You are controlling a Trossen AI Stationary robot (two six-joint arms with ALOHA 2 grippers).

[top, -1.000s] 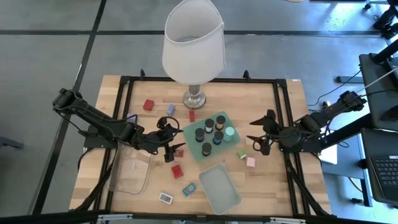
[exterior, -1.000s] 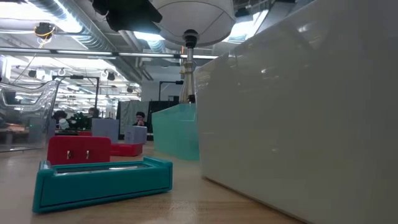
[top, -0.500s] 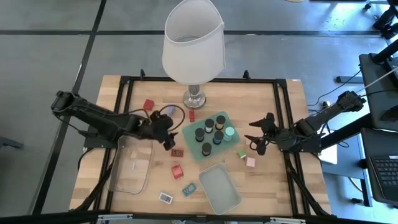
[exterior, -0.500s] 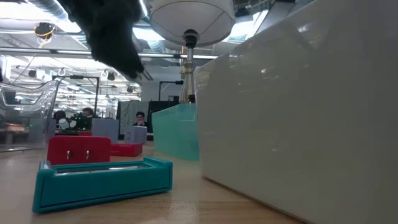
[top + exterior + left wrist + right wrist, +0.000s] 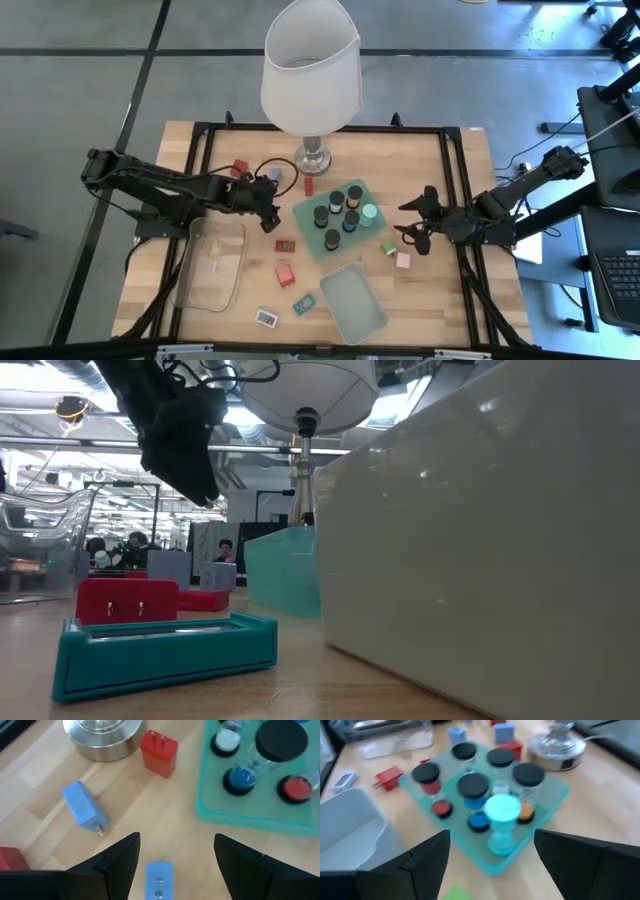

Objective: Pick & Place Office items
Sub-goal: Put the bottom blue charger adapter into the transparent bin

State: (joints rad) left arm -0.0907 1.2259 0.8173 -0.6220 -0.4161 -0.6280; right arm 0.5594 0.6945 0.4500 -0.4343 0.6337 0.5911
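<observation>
My left gripper [image 5: 266,210] [image 5: 172,865] is open above the table, between the lamp base [image 5: 105,735] and the clear bin [image 5: 212,262]. A small blue block [image 5: 159,881] lies on the wood below the gap between its fingers; another blue block [image 5: 82,809] and a red block [image 5: 159,753] lie farther off. The mint tray [image 5: 312,222] holds several dark cylinders [image 5: 333,203]. My right gripper [image 5: 412,228] [image 5: 492,870] is open to the right of that tray, facing a mint-topped cylinder [image 5: 501,822]. A green block [image 5: 388,247] and a pink block [image 5: 403,260] lie near it.
The white-shaded lamp [image 5: 310,70] stands at the far middle. An empty light grey tray [image 5: 352,300] sits near the front edge. A red flat piece [image 5: 286,244], red blocks [image 5: 286,274] [image 5: 238,168], a teal rectangle [image 5: 165,650] and a white rectangle [image 5: 266,317] lie loose on the wood.
My left gripper has moved from beside the red flat piece toward the table's far edge and the lamp base, staying open. The red flat piece stays where it was. My right arm has barely shifted.
</observation>
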